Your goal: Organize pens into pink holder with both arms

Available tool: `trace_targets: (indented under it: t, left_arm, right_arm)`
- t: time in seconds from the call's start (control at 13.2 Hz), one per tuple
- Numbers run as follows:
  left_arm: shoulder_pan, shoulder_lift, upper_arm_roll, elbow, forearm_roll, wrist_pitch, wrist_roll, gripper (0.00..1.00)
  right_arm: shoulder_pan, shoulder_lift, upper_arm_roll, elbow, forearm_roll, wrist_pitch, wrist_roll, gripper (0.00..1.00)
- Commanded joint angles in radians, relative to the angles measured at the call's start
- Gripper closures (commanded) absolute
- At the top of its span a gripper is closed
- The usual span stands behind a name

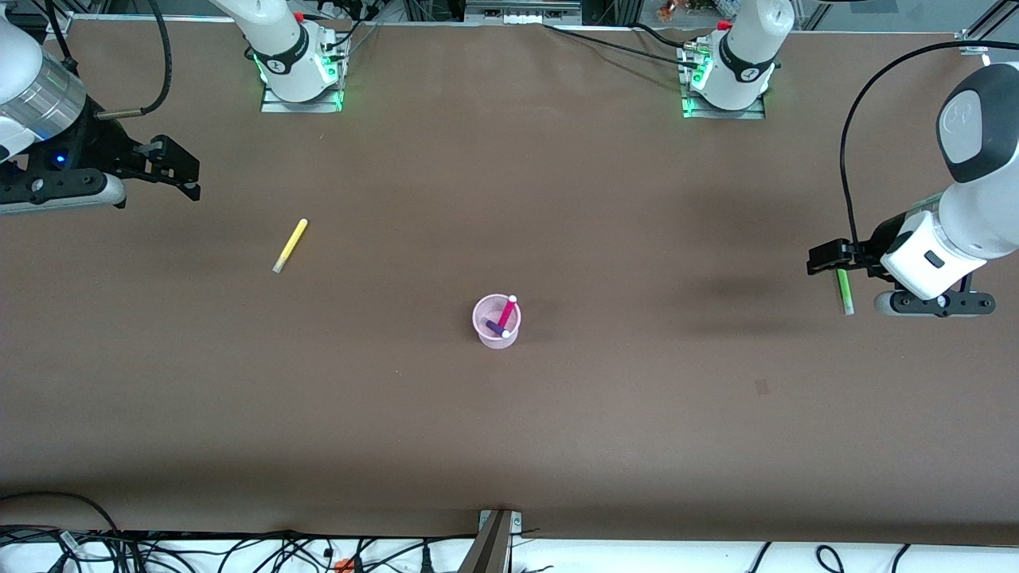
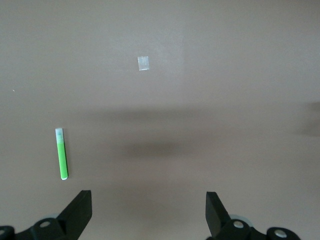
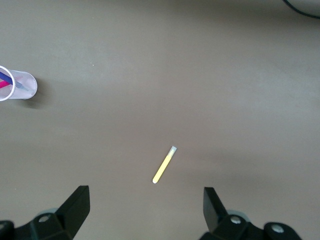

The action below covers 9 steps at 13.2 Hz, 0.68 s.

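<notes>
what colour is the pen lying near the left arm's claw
Green pen, with a pale end; clearest in the left wrist view.

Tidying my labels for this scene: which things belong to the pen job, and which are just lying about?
Job:
pink holder, holding magenta pen and purple pen
yellow pen, on the table
green pen, on the table
left gripper, right gripper, both open

Lying about:
small pale patch on the table
</notes>
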Motion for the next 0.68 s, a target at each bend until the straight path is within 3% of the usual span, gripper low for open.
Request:
trace_targets:
  t: [0.0,0.61]
  left_arm:
    - [0.01,-0.007,-0.005,-0.003,-0.018,0.005,0.022,0.0]
    - [0.008,-0.008,-0.005,0.003,-0.006,-0.006,0.025,0.0]
  right_arm:
    - [0.005,0.003,-0.002,0.012,-0.01,0.001,-0.009,0.0]
    - [0.005,0.003,-0.002,0.012,-0.01,0.003,-0.011,0.0]
